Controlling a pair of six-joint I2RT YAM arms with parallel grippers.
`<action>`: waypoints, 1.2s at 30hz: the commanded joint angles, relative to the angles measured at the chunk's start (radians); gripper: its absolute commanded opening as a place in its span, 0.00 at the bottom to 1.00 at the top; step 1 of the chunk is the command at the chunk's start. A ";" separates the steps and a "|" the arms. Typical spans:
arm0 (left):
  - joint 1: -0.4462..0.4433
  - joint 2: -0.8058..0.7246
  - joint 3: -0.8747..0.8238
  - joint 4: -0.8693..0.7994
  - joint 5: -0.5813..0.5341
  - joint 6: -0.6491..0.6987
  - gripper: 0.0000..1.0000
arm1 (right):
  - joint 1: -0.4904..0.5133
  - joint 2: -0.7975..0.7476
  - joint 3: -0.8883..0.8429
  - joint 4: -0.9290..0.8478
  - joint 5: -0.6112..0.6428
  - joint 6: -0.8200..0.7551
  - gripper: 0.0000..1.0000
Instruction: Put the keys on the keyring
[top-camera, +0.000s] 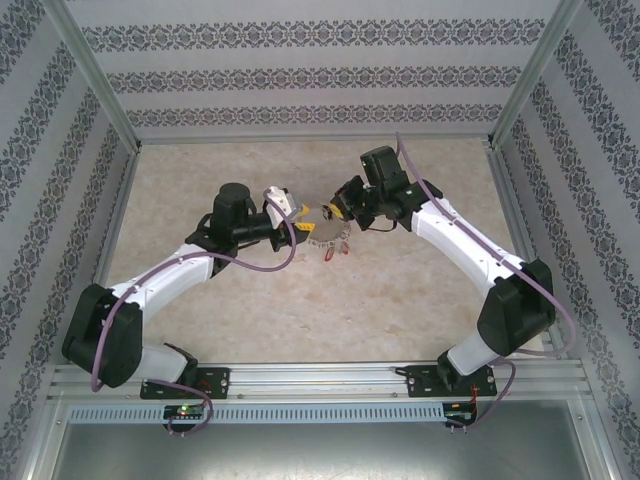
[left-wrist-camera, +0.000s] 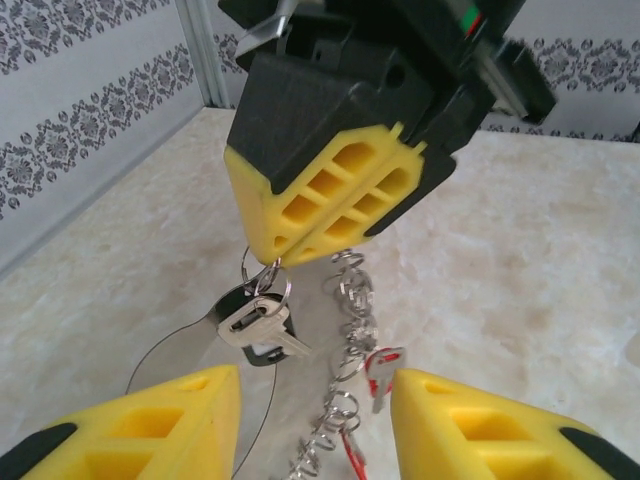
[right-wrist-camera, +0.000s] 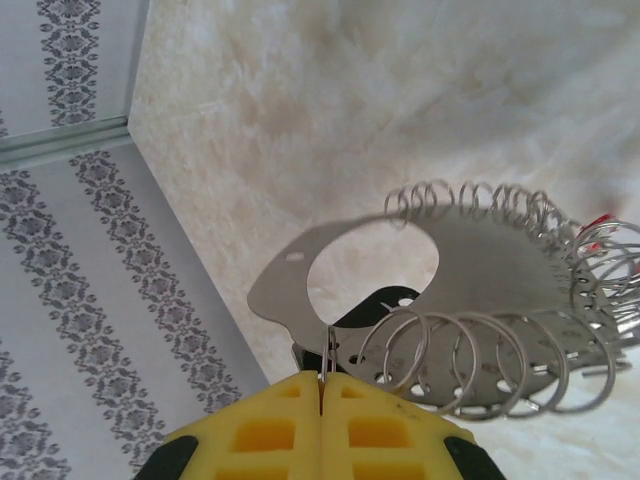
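Right gripper (left-wrist-camera: 287, 252), top centre of the left wrist view, is pinched shut on a small ring at the edge of the keyring (right-wrist-camera: 480, 270). I'd guess it is steadying it so the half-open left gripper (left-wrist-camera: 315, 405) below can reach the dangling key (left-wrist-camera: 262, 325).

Keyring (right-wrist-camera: 480, 270) cut off at right frame edge, black piece (right-wrist-camera: 385, 303) half hidden behind it, keys (top-camera: 331, 247) too small overhead.

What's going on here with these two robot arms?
The right gripper is shut on a small split ring carrying a black-headed key, right at the keyring, a flat metal plate rimmed with wire rings. The left gripper, fingers apart, is short of the plate's rings and a red-headed key.
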 joint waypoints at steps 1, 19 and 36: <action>-0.008 0.034 0.052 -0.034 0.029 0.115 0.47 | 0.018 -0.027 -0.014 0.011 -0.008 0.099 0.00; -0.046 0.121 0.125 -0.073 -0.026 0.315 0.08 | 0.038 -0.012 -0.018 0.038 -0.082 0.175 0.00; -0.053 0.085 0.049 -0.190 -0.077 0.525 0.00 | -0.021 -0.052 -0.067 0.045 -0.101 0.235 0.00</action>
